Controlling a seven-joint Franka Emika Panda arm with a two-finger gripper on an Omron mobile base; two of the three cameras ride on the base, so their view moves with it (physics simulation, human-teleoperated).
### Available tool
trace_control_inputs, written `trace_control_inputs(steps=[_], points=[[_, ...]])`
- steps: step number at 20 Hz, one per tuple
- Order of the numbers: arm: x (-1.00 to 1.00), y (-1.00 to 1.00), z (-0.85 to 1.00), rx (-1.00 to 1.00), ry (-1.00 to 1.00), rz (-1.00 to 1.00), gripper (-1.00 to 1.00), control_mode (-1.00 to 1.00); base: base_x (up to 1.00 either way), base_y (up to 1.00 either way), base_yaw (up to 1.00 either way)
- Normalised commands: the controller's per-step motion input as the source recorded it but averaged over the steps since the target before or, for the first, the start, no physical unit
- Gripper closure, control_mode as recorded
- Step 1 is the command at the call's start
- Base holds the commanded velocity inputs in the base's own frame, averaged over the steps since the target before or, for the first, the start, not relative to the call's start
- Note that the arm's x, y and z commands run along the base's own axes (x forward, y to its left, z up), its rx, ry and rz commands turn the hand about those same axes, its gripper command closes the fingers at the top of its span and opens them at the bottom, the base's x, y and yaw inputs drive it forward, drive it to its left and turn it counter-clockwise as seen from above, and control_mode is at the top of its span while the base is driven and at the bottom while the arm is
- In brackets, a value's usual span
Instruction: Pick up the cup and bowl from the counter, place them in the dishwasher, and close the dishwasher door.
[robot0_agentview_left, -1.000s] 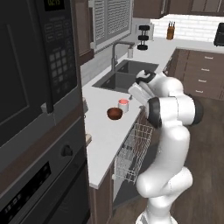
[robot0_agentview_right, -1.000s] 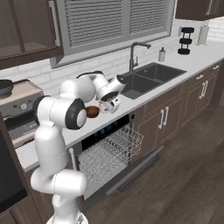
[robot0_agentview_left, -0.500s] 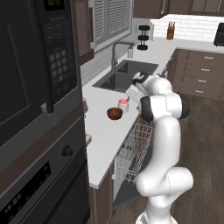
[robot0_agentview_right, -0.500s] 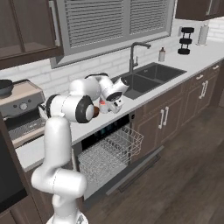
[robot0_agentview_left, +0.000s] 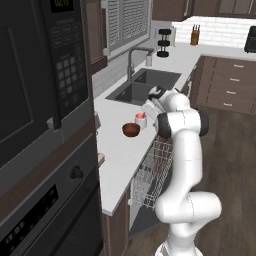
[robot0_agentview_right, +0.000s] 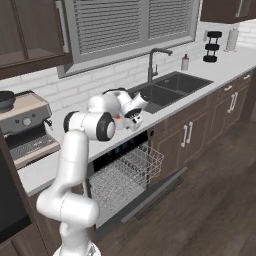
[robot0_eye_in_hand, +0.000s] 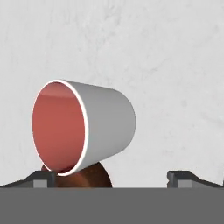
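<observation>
The cup sits left of centre in the hand view, red mouth facing left, the bowl peeking from under its lower edge; it looks light, rigid and smooth-walled, likely slippery, so a hold across the pale sides near mid-height seems safest. The gripper stands wide open and holds nothing, its tips at the bottom corners. In the left base view both dishes rest mid-frame on the smooth white counter, the sink above them and the dishwasher open below, rack out.

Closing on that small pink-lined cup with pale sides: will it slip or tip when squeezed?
The small pink-lined cup with pale sides tapers toward its base, so closing jaws may squeeze it out. Its smooth wall looks slippery. Standing beside the glossy dark reddish-brown bowl, a tipped cup would probably bump it.
</observation>
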Motion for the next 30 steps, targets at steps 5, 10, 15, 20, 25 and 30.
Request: trace_control_inputs(steps=[5,10,15,20,25,30], points=[[0.26,0.00,-0.28,0.00,0.00,0.00,-1.00,-1.00,0.00,0.00,0.00],[0.22,0.08,-0.29,0.00,0.00,0.00,1.00,-1.00,0.00,0.00,0.00],[-0.04,0.07,-0.11,0.00,0.00,0.00,1.00,-1.00,0.00,0.00,0.00],[-0.56,0.00,0.00,0.00,0.00,-0.02,1.00,-1.00,0.00,0.00,0.00],[-0.87,-0.29,0.00,0.03,-0.13,0.10,1.00,-1.00,0.00,0.00,0.00],[-1.00,-0.52,0.06,0.02,-0.02,0.09,1.00,-1.00,0.00,0.00,0.00]])
